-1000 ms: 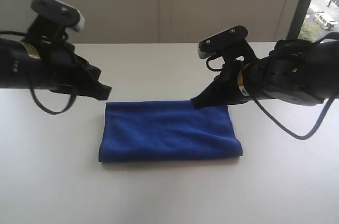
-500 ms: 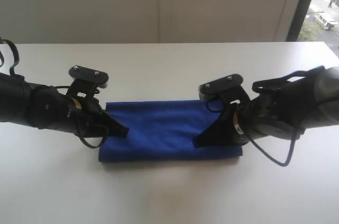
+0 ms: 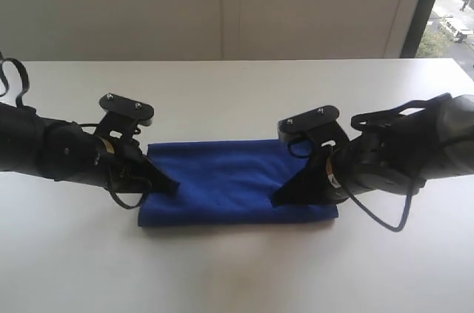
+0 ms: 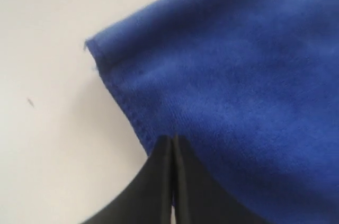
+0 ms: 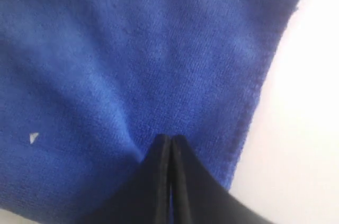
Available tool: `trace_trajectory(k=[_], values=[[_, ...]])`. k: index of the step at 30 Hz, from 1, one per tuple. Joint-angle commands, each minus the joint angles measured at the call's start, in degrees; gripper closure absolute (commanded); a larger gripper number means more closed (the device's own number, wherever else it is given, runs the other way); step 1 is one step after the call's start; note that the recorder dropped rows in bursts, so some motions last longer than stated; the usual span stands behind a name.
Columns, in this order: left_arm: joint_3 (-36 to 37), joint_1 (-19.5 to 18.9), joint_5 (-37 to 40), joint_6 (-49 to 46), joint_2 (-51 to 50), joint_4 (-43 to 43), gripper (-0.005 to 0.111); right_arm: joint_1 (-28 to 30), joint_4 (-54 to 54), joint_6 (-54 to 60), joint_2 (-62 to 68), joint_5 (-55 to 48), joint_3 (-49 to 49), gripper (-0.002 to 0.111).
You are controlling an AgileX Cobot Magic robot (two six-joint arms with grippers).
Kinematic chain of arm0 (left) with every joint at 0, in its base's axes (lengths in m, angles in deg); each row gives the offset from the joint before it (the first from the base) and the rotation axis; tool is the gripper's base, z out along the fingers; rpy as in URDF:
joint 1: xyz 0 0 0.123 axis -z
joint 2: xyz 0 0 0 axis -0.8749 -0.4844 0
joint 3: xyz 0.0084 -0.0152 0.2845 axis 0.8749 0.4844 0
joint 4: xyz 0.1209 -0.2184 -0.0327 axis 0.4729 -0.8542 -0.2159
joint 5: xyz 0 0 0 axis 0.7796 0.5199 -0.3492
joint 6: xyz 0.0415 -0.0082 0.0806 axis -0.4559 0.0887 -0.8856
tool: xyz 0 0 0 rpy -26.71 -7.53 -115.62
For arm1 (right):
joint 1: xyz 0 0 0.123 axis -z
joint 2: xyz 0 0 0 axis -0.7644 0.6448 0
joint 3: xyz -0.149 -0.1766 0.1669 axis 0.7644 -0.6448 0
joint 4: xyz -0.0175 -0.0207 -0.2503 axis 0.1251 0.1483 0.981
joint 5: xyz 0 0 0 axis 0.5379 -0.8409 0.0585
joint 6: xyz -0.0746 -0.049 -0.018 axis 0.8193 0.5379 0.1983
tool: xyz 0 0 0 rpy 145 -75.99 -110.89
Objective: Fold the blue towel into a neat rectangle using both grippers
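The blue towel [image 3: 229, 180] lies flat on the white table as a folded rectangle, its long side running left to right. My left gripper [image 3: 172, 185] is shut, with its tips on the towel's left part just inside the edge. The left wrist view shows the closed tips [image 4: 172, 139] on the towel [image 4: 249, 75] next to its hemmed border and a corner. My right gripper [image 3: 275, 200] is also shut and presses on the towel's right part near the front edge. In the right wrist view its tips [image 5: 170, 139] dent the towel [image 5: 132, 49] slightly. Nothing is pinched between either pair of fingers.
The white table [image 3: 237, 268] extends on all sides of the towel. A pale wall stands behind the table's far edge, and a window [image 3: 452, 9] is at the upper right. A small white speck [image 5: 33, 138] sits on the towel.
Both arms came down from above the towel's far edge onto its top surface and moved toward the front. They are moving fast now. The towel kept its shape.
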Motion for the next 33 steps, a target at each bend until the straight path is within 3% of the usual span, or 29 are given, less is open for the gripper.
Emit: trace_trajectory(k=[1,6,15,21,26,29,33], values=[[0.2,0.0,0.4,-5.5,7.7,-0.6,0.107,-0.1,0.0,0.4,-7.2,-2.4,1.8,0.108],[0.2,0.0,3.9,-5.7,20.5,-0.6,0.107,0.0,0.4,0.4,-18.5,-5.4,1.8,0.108],[2.8,0.0,18.7,-5.7,48.4,-0.2,0.107,0.2,0.5,0.3,-45.7,-13.2,-5.5,0.108],[14.7,0.0,20.8,-5.5,69.5,-0.2,0.107,0.2,-2.1,-2.8,-66.1,-18.8,-16.2,0.108],[27.6,0.0,20.9,-5.3,84.2,-0.2,0.107,0.2,-5.1,-3.8,-77.3,-17.5,-26.8,0.108],[35.7,0.0,17.8,-3.7,88.6,-0.7,0.107,0.2,-5.1,-6.8,-79.1,-11.4,-32.8,0.108],[48.1,0.0,10.1,0.7,90.5,-0.8,0.107,0.2,-4.9,-5.8,-79.1,6.1,-44.4,0.108]])
